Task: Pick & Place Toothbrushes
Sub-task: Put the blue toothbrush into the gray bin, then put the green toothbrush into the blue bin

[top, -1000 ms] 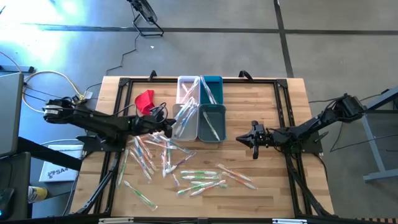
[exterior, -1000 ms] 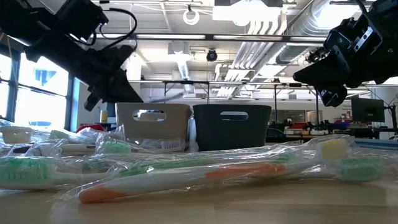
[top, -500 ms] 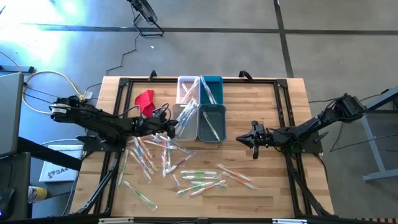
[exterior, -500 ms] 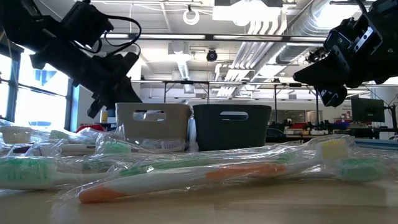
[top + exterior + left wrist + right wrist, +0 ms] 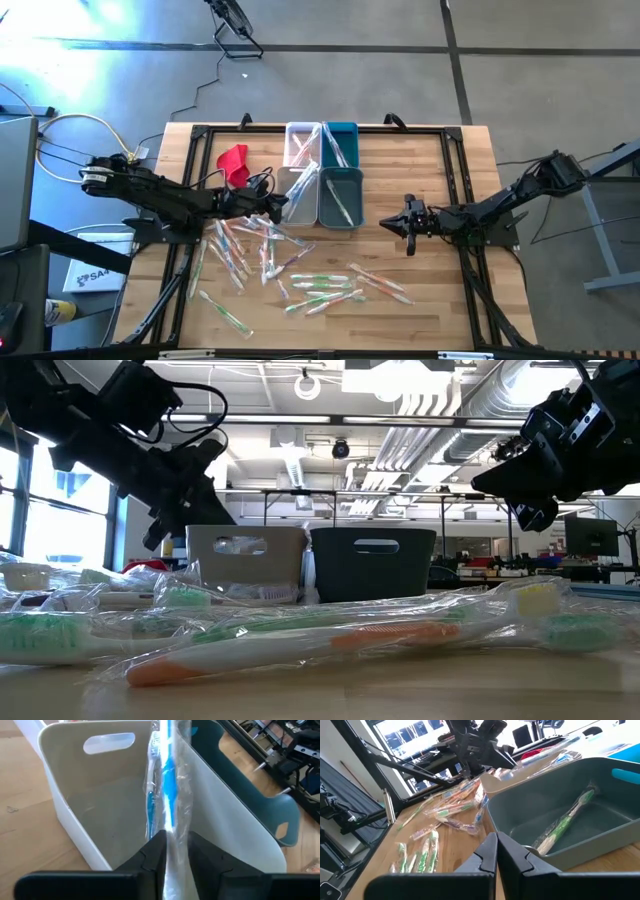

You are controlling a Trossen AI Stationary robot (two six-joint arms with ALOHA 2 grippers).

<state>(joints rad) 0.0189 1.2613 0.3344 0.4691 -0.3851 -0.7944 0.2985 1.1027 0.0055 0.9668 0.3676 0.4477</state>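
Note:
Many wrapped toothbrushes [image 5: 268,245] lie loose on the wooden table, more near the front [image 5: 335,285]. My left gripper [image 5: 176,851] is at the left rim of the white bin [image 5: 75,805]. Its fingers are slightly apart, with the end of a blue toothbrush [image 5: 167,775] in its clear wrapper between them. This toothbrush [image 5: 301,186] reaches forward into the bin along its right wall. My right gripper [image 5: 496,845] hovers shut and empty to the right of the bins [image 5: 406,227]. A green toothbrush [image 5: 565,827] lies in the grey bin [image 5: 340,197]. My left gripper has the near end of the blue toothbrush's clear wrapper [image 5: 175,837] between its parted fingers, which lie along the toothbrush and slant down toward the bin. I cannot tell whether the fingers still touch the wrapper. The toothbrush's far part rests inside the white bin.
Two more bins, a white one [image 5: 303,140] and a teal one [image 5: 340,140], stand behind, both holding toothbrushes. A red cloth [image 5: 233,160] lies at the back left. Bare wood lies between the bins and my right gripper.
My left arm has tipped a little down toward the white bin, and the blue toothbrush's far end has sunk into it. The left fingers have parted slightly. My right arm has kept still.

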